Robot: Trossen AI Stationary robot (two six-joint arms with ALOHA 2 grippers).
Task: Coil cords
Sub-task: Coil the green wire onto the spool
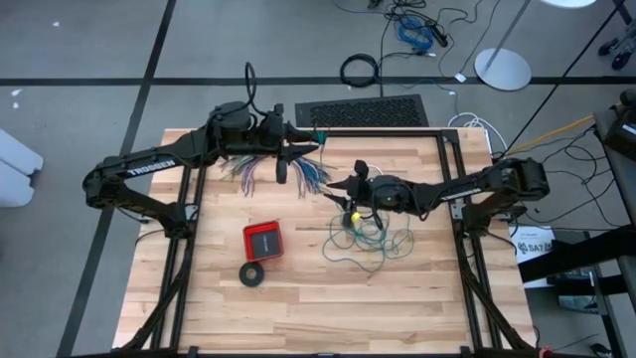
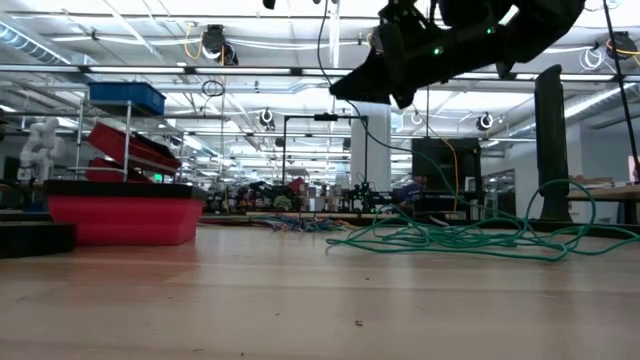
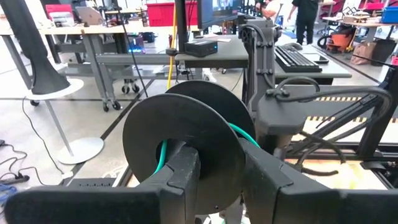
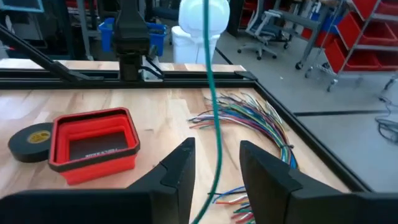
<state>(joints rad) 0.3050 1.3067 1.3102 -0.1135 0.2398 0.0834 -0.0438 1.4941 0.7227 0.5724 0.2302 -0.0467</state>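
Right claw (image 4: 214, 171) jaws apart, teal-green wire (image 4: 213, 93) running between | left claw (image 3: 217, 180) clamps black spool (image 3: 180, 146)

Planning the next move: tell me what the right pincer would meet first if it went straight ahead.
Probably the teal-green wire running up between the right pincer fingers; beyond it lies the fanned coloured wire bundle, though depth is unclear.
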